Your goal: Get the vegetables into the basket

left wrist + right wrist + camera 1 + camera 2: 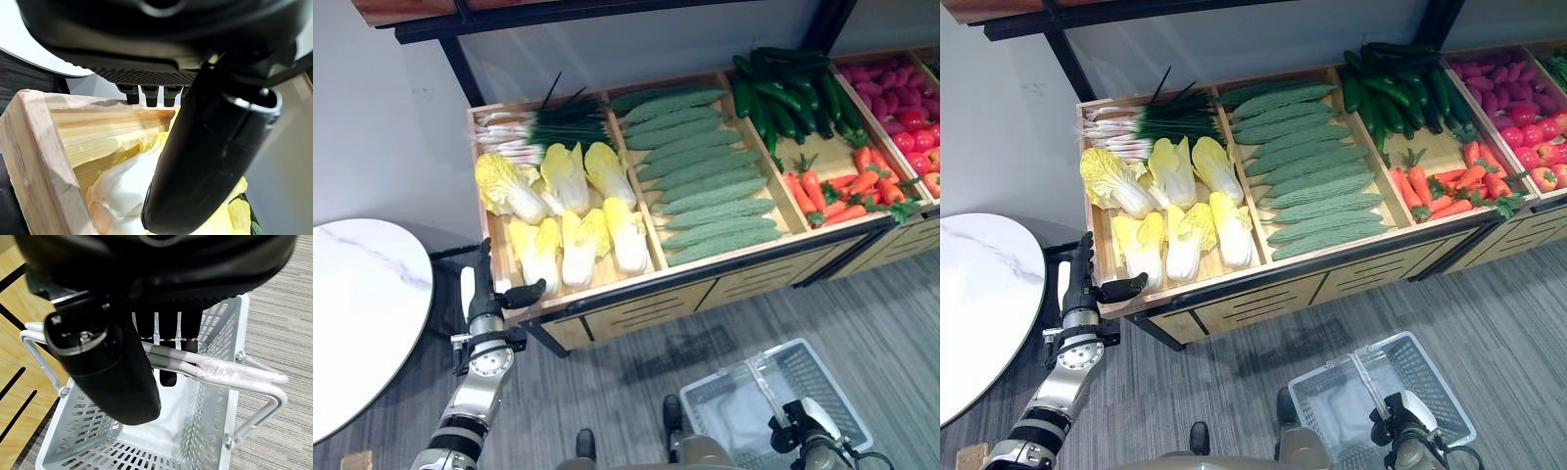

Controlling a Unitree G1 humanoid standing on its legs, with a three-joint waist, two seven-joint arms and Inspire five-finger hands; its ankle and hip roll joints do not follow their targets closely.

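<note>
At stand's front-left corner, left hand (487, 294) hovers, fingers straight, beside cabbages (563, 211): bulky, leafy, likely light; grasp mid-body. Right hand (146, 340) curled round basket (808, 377) handle.

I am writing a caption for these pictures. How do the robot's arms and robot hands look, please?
Both arms are silver-grey metal with ribbed, rounded segments. The left robot hand is dark, with slim fingers and a white cover on the back. The right robot hand is dark too, with a thick rounded thumb and textured palm.

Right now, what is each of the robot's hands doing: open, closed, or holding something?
Left hand: open, fingers straight, at the cabbage bin's corner.
Right hand: shut on the basket handle.
</note>
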